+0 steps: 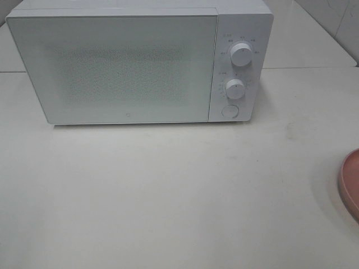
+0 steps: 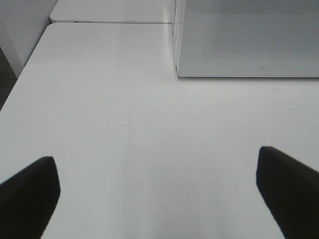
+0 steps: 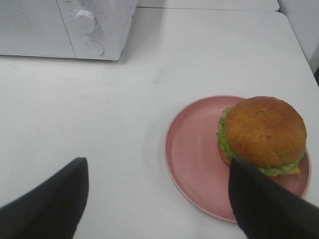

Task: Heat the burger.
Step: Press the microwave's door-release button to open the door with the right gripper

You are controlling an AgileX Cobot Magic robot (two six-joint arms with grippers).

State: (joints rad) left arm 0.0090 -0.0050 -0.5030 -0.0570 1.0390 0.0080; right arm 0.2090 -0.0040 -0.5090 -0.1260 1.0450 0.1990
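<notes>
**White worktop, shut microwave, burger on a plate to the right**

In the exterior high view, a plain matte white worktop (image 1: 168, 196) is seen, with pale wall panels behind it. A white box-shaped microwave oven (image 1: 123, 67) stands at the back of it, its speckled door shut. On the control panel to the right of the door, an upper dial (image 1: 241, 54), a lower dial (image 1: 235, 88) and a round button (image 1: 229, 111) are stacked one below the other. At the right edge of this view, only a sliver of a flat salmon-pink round plate (image 1: 350, 182) is shown, well apart from the oven.

In the left wrist view, the left end effector (image 2: 157, 169) is seen above bare worktop with its two dark fingers spread wide. The lower corner of the oven door lies ahead of it.

In the right wrist view, the right end effector (image 3: 158, 169) is likewise spread wide. A round burger with a domed golden-brown bun (image 3: 264, 130) and green lettuce is seen resting on the pink plate, off-centre towards the rim farther from the oven. One dark finger (image 3: 264, 204) is seen in front of the plate's near rim, just beside the burger; whether it touches cannot be told.
</notes>
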